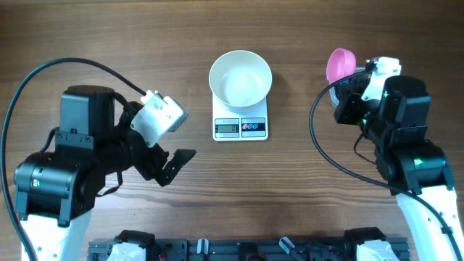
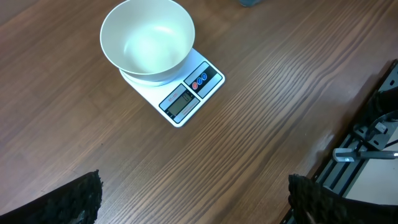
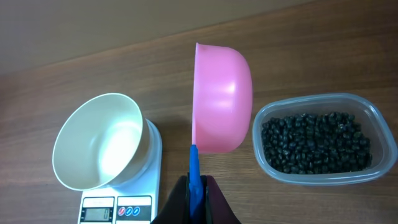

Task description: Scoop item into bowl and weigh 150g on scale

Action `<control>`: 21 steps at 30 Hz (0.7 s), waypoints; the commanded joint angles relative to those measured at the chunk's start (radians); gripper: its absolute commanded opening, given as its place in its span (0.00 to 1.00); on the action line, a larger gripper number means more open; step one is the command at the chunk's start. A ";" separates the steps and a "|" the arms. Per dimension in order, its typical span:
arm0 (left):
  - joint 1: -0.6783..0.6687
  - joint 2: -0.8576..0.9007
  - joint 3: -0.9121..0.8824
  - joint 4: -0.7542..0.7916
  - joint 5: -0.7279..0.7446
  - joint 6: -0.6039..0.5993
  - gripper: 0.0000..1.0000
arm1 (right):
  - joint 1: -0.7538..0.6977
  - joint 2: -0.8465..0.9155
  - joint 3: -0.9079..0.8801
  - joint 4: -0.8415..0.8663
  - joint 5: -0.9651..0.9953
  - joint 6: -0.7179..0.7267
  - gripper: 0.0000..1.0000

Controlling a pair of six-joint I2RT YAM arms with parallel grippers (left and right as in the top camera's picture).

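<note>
The white bowl (image 1: 241, 78) (image 2: 148, 38) (image 3: 99, 143) stands empty on the white scale (image 1: 241, 128) (image 2: 186, 99) (image 3: 118, 208) at the table's middle back. My right gripper (image 3: 196, 183) (image 1: 362, 72) is shut on the blue handle (image 3: 194, 165) of a pink scoop (image 3: 221, 102) (image 1: 340, 64). The scoop is held on edge above the wood, between the bowl and a clear tub (image 3: 373, 124) of black beans, the item (image 3: 314, 140). What the cup holds is hidden. My left gripper (image 1: 176, 165) (image 2: 193, 202) hangs open over bare wood, left and in front of the scale.
In the overhead view my right arm (image 1: 402, 123) covers most of the tub. A black rail with fittings (image 1: 239, 250) (image 2: 373, 137) runs along the table's front edge. Cables loop off both arms.
</note>
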 commanded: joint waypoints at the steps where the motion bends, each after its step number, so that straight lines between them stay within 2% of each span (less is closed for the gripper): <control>1: 0.007 0.003 0.021 -0.001 0.021 0.019 1.00 | -0.003 -0.018 0.025 -0.004 -0.008 -0.024 0.04; 12: 0.007 0.019 0.021 0.007 -0.045 0.020 1.00 | -0.003 -0.018 0.025 -0.009 -0.008 -0.028 0.04; 21: 0.007 0.122 0.021 0.003 -0.064 0.019 1.00 | -0.003 -0.018 0.025 -0.027 -0.008 -0.031 0.04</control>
